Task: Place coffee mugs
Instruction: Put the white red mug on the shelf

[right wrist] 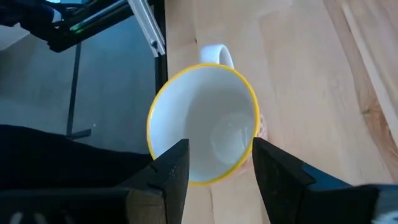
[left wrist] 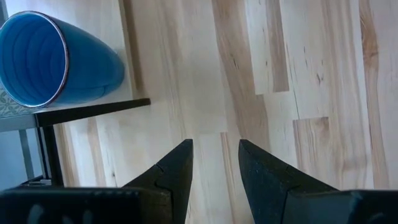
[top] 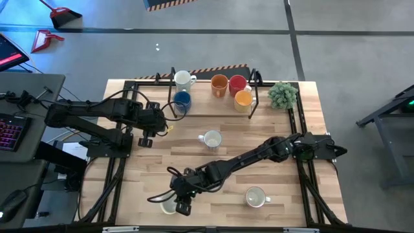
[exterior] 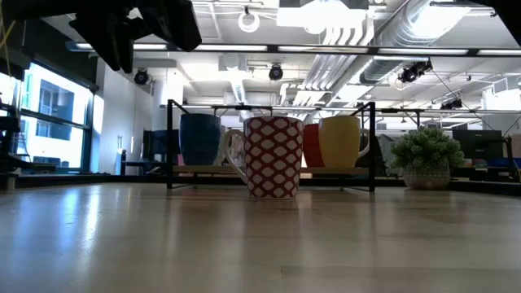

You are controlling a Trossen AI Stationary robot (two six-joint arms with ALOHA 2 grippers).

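Right pincer (right wrist: pixel 214 163) released, straddling yellow-rimmed mug (right wrist: pixel 205 121) wall at table's (top: pixel 284 168) seven o'clock edge; off-centre clench could tip it overboard.

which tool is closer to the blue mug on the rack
Left. The left tool hangs open just in front of the blue mug; the right tool is far off at the near table edge, over a yellow-rimmed mug.

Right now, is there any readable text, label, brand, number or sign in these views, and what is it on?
None can be read in any view.
The patterned mug carries a red-and-white scale design, no lettering.
The blue mug and the yellow-rimmed mug show plain surfaces.
The striped tape at the table's far edge is hazard marking only, without words.
The monitor at the left shows a glow; nothing on it is legible.
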